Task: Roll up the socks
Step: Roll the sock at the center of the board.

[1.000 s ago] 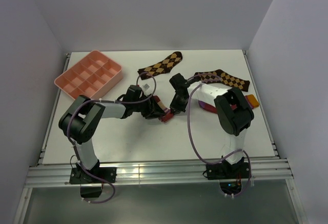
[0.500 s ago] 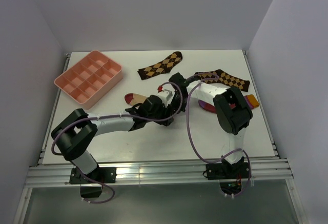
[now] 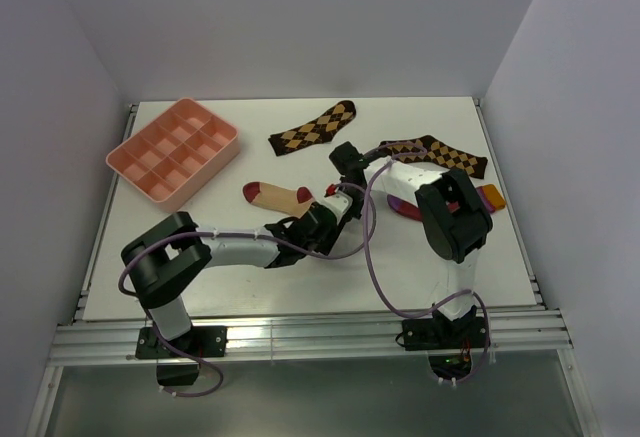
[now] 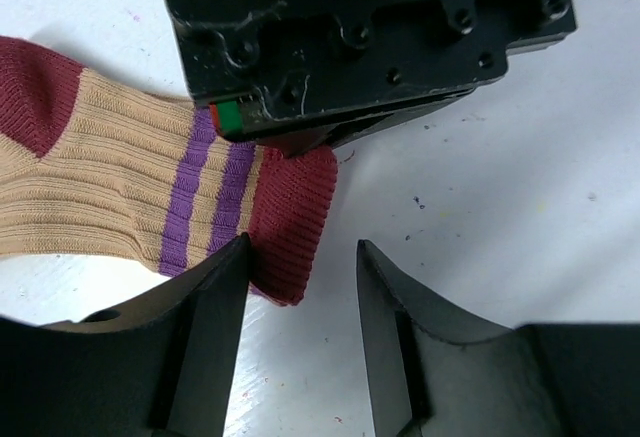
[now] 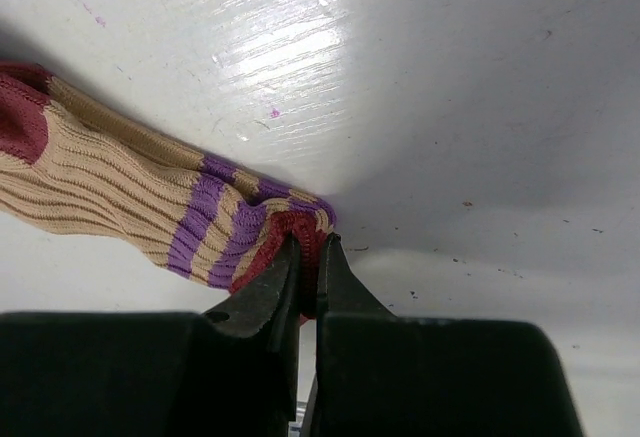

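Centre of counter, tan sock lies flat; right fingers pinched tight on its maroon cuff; left fingers half open, straddling the cuff edge, nothing clamped; crimson sock further right, under right arm.

Bright even light; glare patch on table; soft shadows.
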Controlling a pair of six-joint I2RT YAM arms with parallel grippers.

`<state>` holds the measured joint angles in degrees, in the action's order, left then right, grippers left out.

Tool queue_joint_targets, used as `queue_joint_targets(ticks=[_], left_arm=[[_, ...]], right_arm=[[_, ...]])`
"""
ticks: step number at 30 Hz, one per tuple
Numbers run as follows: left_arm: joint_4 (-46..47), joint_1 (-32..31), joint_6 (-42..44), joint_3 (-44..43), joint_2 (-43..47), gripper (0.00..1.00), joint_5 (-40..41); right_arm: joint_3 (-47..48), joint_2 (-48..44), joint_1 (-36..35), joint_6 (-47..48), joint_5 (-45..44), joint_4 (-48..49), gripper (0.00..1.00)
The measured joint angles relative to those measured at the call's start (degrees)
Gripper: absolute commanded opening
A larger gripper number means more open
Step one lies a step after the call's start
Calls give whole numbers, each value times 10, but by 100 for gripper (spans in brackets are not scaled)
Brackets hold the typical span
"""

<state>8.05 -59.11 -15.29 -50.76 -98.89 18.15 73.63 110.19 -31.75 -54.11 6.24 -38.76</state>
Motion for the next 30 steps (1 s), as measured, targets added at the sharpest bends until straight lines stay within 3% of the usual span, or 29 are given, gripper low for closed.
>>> queue_joint_targets(ticks=[5, 8, 11, 14, 15, 19, 24, 30], left_arm=[[3, -9, 11, -1, -16, 41, 27], [6, -13, 15, -4, -26, 26, 40], [7, -15, 12, -7, -31, 2, 48], [5, -17, 7, -7, -31, 1, 52], [5, -17, 5, -7, -31, 1, 52], [4, -4, -19, -7, -28, 0, 23], [12, 57, -85, 8, -8, 1, -92], [65, 167, -194, 51, 2, 0, -270]], right_arm=[[0, 2, 0, 0, 5, 1, 0], [0, 2, 0, 0, 6, 1, 0], [0, 2, 0, 0, 8, 3, 1], [-6, 0, 0, 0, 13, 18, 11], [-12, -3, 0, -2, 16, 28, 20], [-59, -33, 0, -10, 19, 85, 38], [-115, -89, 0, -24, 19, 148, 52], [-193, -181, -2, -42, 4, 241, 61]])
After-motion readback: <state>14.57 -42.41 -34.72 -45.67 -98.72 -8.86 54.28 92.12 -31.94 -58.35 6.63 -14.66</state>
